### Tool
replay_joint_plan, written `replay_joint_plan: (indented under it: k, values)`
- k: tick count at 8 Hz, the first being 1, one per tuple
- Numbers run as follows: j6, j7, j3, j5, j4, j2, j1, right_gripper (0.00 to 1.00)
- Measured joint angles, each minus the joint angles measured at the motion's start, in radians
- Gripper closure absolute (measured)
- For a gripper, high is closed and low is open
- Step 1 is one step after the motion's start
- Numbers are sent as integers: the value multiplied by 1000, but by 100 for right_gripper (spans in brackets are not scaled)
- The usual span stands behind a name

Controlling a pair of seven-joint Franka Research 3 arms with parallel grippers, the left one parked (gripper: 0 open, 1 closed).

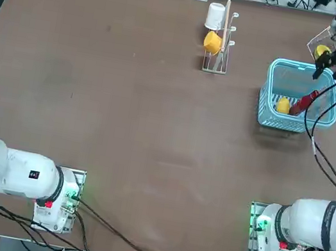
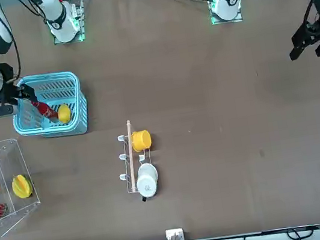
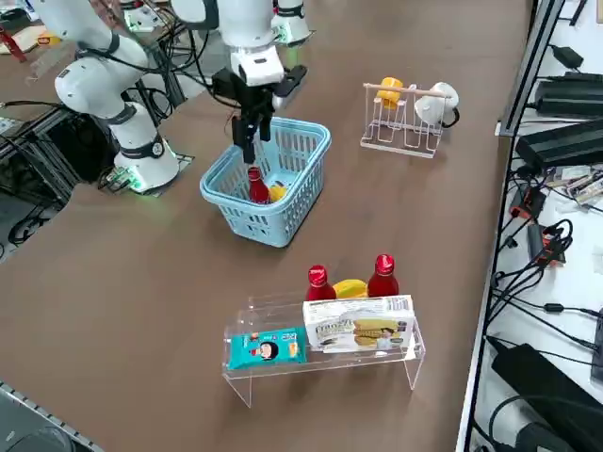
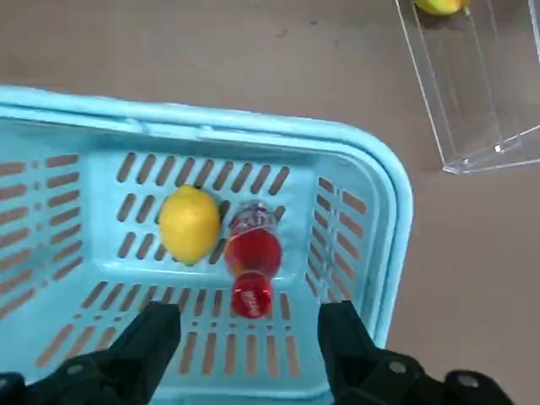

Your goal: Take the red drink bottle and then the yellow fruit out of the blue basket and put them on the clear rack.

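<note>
Glossy red, the slim narrow-necked drink bottle (image 4: 254, 253) is lying in the light-blue slotted plastic basket (image 4: 371, 169), just beside the small yellow lemon-like fruit (image 4: 189, 224). Fingers spread open, the right black two-finger tool (image 4: 249, 325) is hovering over the basket. Near it, the transparent acrylic rack (image 3: 382, 358) is standing on the brown desk (image 3: 141, 311), holding two red bottles (image 3: 383, 278).

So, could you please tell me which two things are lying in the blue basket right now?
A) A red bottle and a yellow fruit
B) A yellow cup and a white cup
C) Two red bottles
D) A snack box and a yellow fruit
A: the red bottle lies beside the yellow fruit inside the blue basket.
</note>
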Motion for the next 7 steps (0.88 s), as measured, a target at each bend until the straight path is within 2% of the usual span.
replay_joint_plan:
  k: [3, 7]
  values:
    - [90, -8, -1, 0, -85, -5, -28, 0]
    - [133, -8, 1, 0, -107, 20, -27, 1]
